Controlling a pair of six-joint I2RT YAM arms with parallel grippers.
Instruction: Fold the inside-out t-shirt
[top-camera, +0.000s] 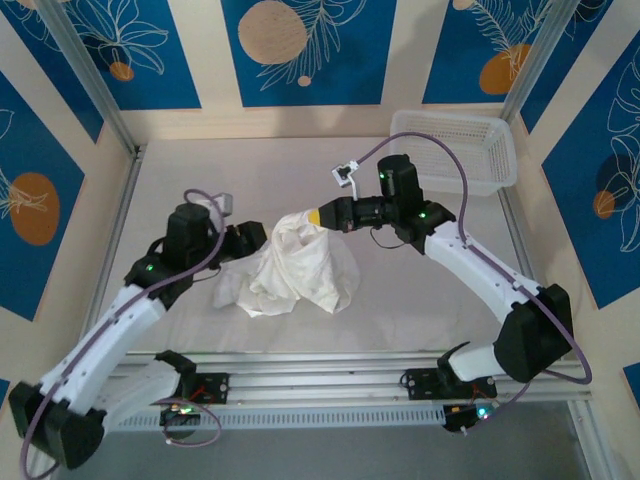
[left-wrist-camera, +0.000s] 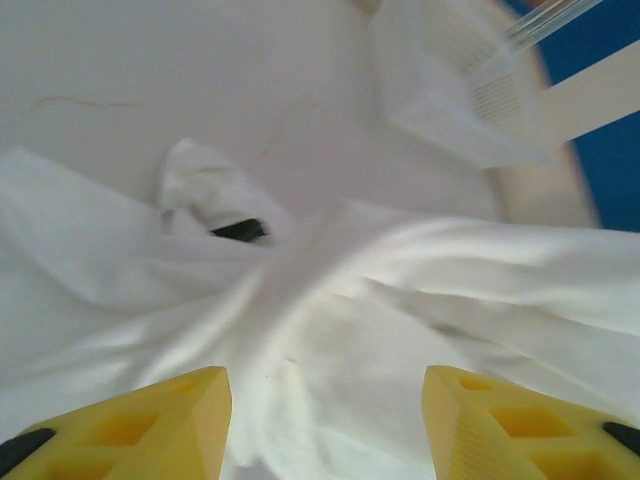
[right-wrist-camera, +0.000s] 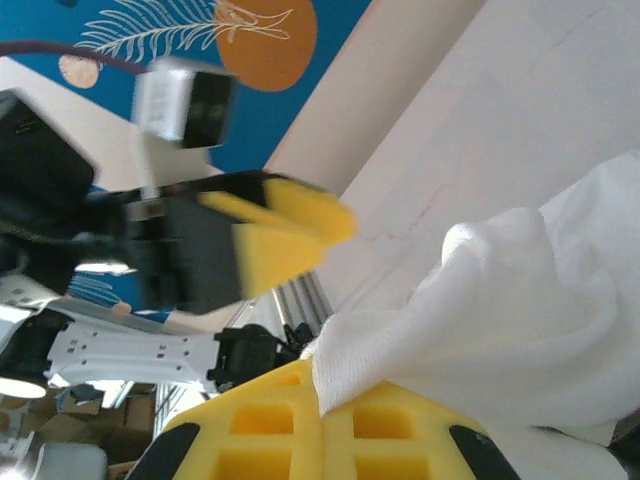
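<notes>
Where the pale counter (top-camera: 420, 290) meets cream walls hung with blue panels (top-camera: 330, 50) of orange discs and white leaves, a white mesh basket (top-camera: 460, 150) sits in the far right corner. Mid-counter lies the white t-shirt (top-camera: 300, 270), crumpled in a heap. The right fingers (top-camera: 318, 216) are pressed together, pinching a raised fold at its far edge. The left fingers (left-wrist-camera: 170, 415) stand spread over the cloth's left side, gripping nothing. Slotted metal rails (top-camera: 320, 385) line the near edge.

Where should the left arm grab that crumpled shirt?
Probably the left side of the raised cloth, just below the right fingers, coming from the left. That side hangs free, while the right fingers pinch the raised top.
</notes>
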